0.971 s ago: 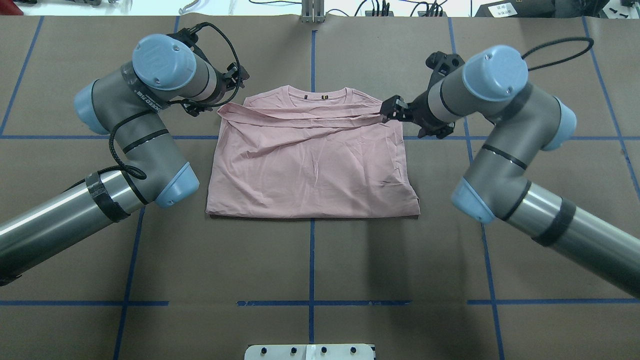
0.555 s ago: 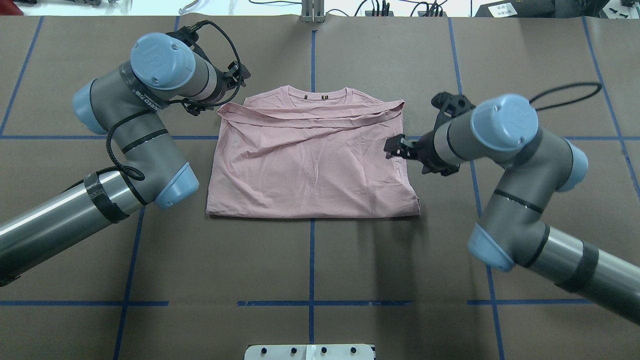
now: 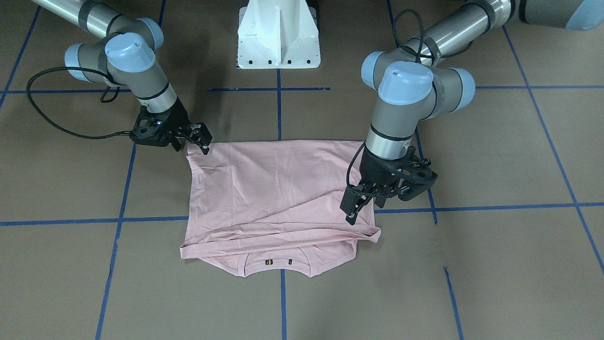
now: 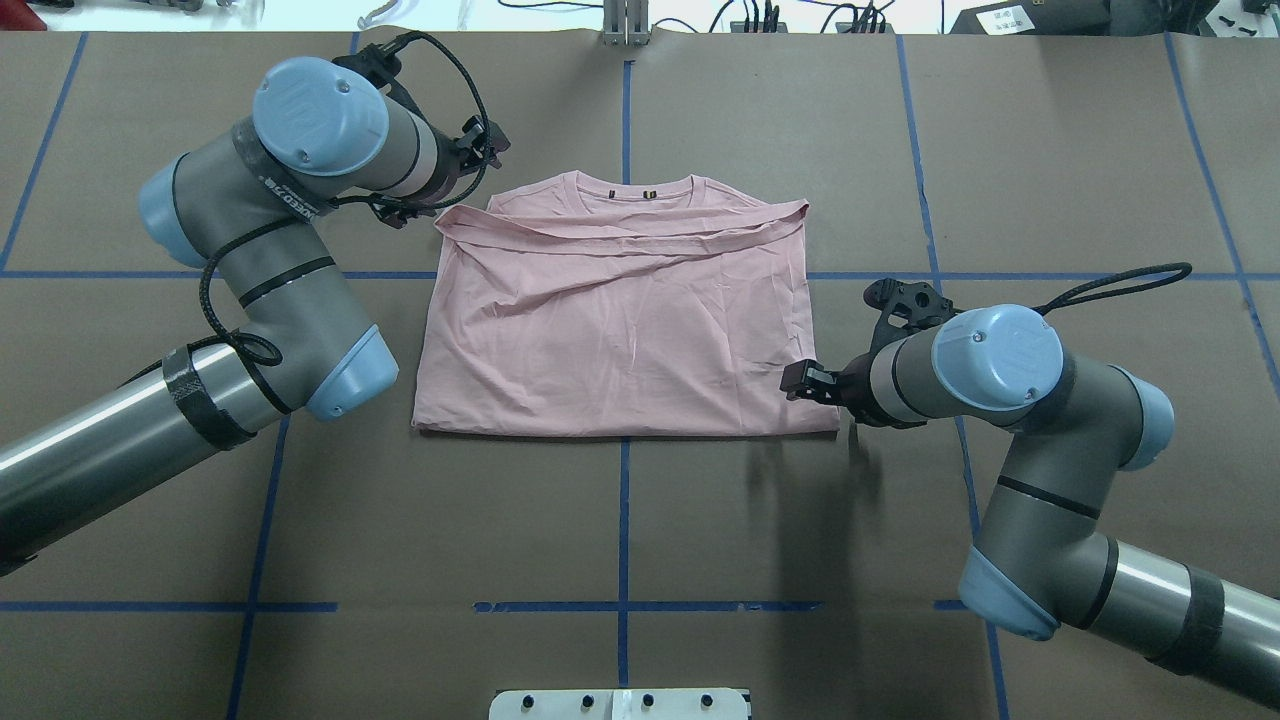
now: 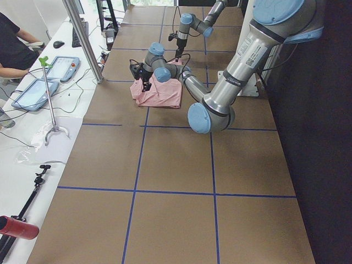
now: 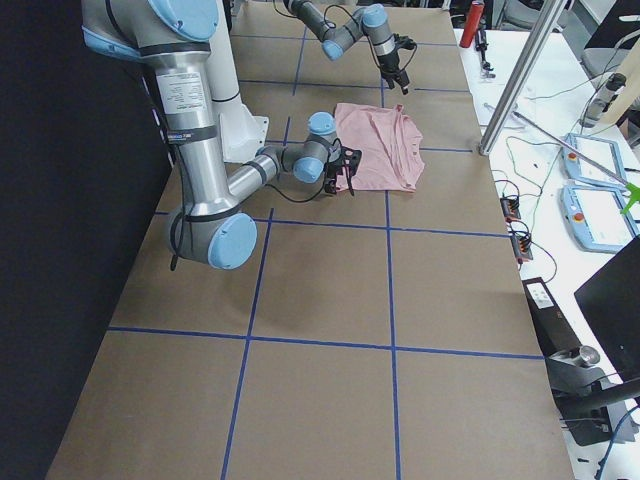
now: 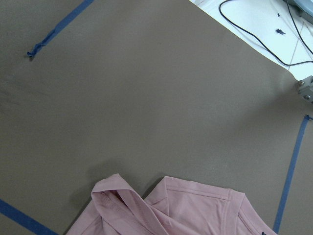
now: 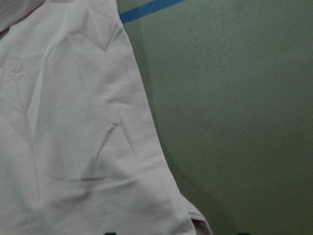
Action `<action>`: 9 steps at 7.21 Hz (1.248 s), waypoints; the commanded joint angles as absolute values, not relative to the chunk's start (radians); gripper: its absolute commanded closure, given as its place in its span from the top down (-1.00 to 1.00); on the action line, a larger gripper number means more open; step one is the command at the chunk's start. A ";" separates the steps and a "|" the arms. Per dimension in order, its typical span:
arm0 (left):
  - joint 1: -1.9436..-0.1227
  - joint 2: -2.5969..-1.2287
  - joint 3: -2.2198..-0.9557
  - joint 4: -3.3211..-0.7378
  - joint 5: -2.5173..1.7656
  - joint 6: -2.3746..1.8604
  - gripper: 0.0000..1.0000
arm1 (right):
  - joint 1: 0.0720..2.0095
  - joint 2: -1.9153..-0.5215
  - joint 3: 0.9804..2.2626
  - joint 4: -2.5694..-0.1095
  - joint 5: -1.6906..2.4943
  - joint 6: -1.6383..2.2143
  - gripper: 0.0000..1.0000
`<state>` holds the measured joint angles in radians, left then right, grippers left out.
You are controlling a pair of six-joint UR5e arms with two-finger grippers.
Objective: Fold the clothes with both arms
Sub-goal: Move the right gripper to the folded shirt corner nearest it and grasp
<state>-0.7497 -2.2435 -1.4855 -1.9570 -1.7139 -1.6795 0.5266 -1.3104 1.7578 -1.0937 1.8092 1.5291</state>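
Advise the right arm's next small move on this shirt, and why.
Probably lower the right gripper onto the T-shirt at its near right corner and pinch it. It hovers beside that corner, holding nothing, and the shirt lies folded once, hem by the collar, so another fold seems due.

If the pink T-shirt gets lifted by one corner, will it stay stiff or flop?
Probably flop: the T-shirt lies flat with soft wrinkles, so a lifted corner would likely droop. Its folded-over band near the collar suggests stacked layers that may slide apart. It looks thin, so likely light.
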 commanded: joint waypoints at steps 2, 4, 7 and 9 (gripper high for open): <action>-0.749 -2.241 -1.486 -1.957 -1.715 -1.680 1.00 | 0.525 -1.292 1.753 -1.140 1.806 1.519 0.64; -0.749 -2.238 -1.486 -1.957 -1.715 -1.680 1.00 | 0.526 -1.290 1.746 -1.140 1.805 1.514 0.51; -0.749 -2.237 -1.486 -1.957 -1.715 -1.680 1.00 | 0.534 -1.290 1.746 -1.144 1.815 1.508 -1.00; -0.749 -2.233 -1.486 -1.960 -1.715 -1.680 1.00 | 0.548 -1.264 1.747 -1.186 1.819 1.508 -1.00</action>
<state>-0.7486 -2.2345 -1.4864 -1.9589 -1.7150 -1.6797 0.5395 -1.2807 1.7465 -1.1625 1.8173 1.5083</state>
